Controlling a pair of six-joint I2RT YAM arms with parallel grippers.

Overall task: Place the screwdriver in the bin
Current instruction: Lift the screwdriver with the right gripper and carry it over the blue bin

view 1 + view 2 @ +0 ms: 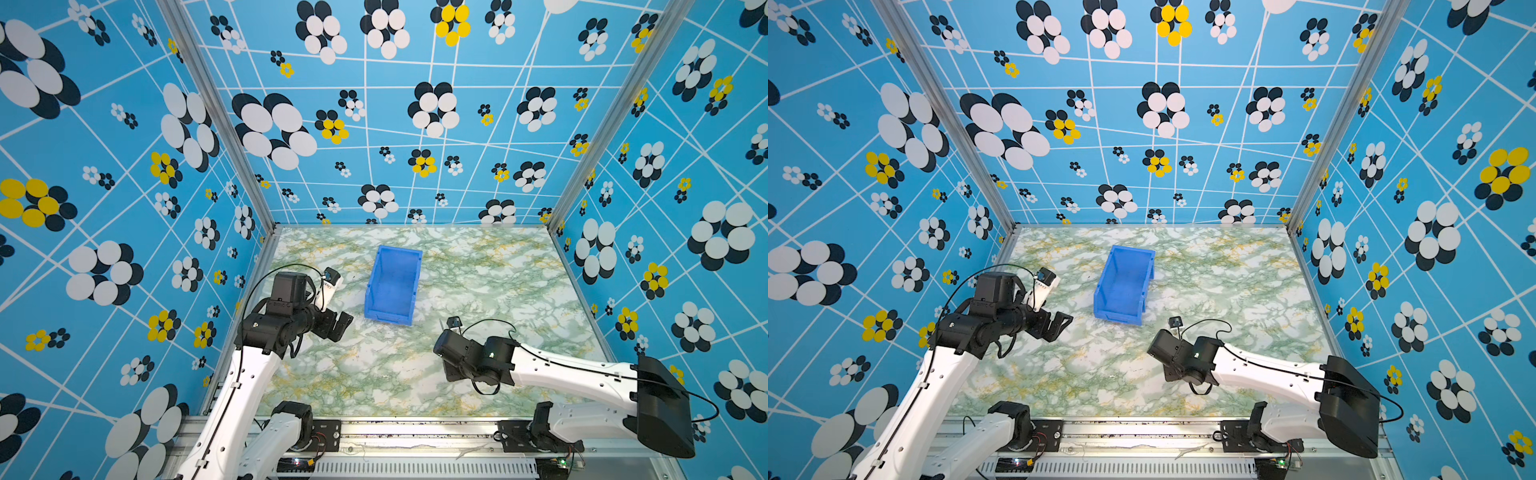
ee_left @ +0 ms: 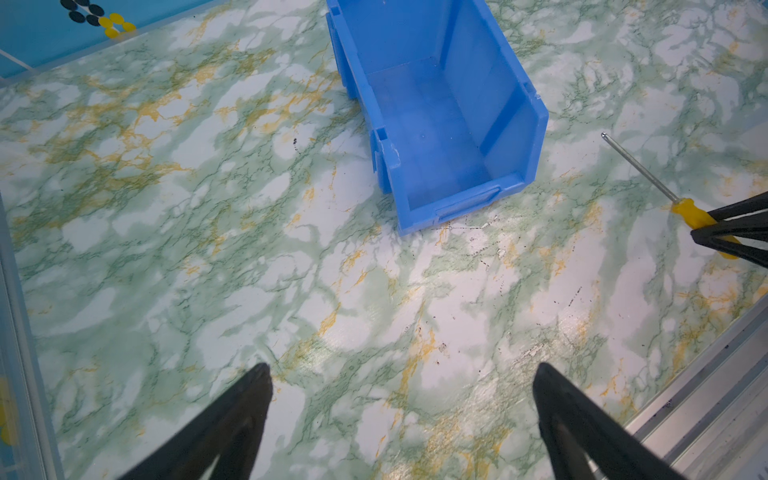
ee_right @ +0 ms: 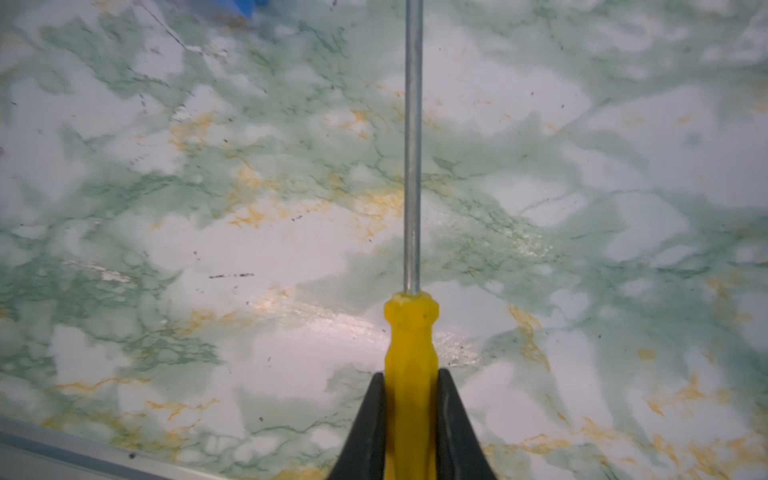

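Observation:
The empty blue bin [image 1: 392,286] [image 1: 1124,286] stands mid-table, its low front lip [image 2: 465,203] toward the near edge. My right gripper [image 3: 411,382] is shut on the yellow handle of the screwdriver [image 3: 410,332]; the grey shaft sticks out ahead of the jaws. In the left wrist view the screwdriver [image 2: 685,210] sits low over the table, right of the bin and apart from it, held by the right gripper [image 2: 715,235]. I cannot tell whether it touches the table. My left gripper [image 2: 401,370] [image 1: 343,326] hangs open and holds nothing, left of the bin's front.
The green marbled table [image 1: 374,374] is fenced by patterned blue walls [image 1: 124,208] on three sides. An aluminium rail [image 1: 415,432] runs along the near edge, and the right arm [image 1: 582,374] reaches in from the near right.

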